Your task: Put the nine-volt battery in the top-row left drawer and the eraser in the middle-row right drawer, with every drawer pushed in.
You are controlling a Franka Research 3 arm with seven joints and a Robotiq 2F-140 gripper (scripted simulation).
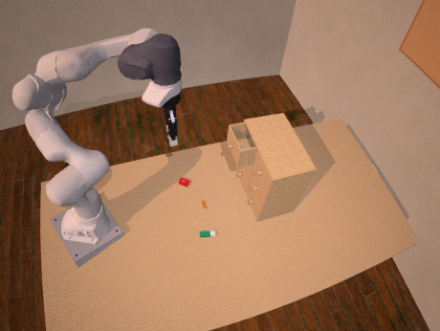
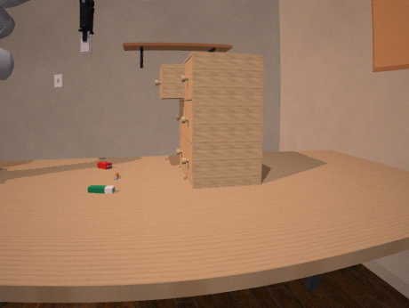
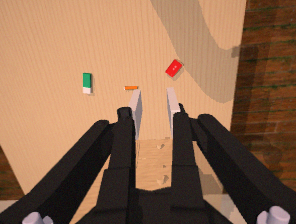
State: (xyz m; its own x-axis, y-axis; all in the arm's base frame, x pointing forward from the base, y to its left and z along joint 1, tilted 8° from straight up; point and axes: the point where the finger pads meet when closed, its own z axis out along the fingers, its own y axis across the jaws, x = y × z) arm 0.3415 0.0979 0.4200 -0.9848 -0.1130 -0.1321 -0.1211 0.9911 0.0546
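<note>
A grey wall [image 2: 111, 111] meets a beige wall [image 2: 324, 89] at a corner. The grey one carries a wooden shelf [image 2: 178, 46] on a black bracket and a white outlet [image 2: 58, 80]. An orange panel [image 2: 390, 36] hangs on the beige wall. The floor [image 1: 120, 124] is dark wood planks.

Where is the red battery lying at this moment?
In the top view the red battery lies on the table, between the arm's base and the chest, beside a small orange piece.
</note>
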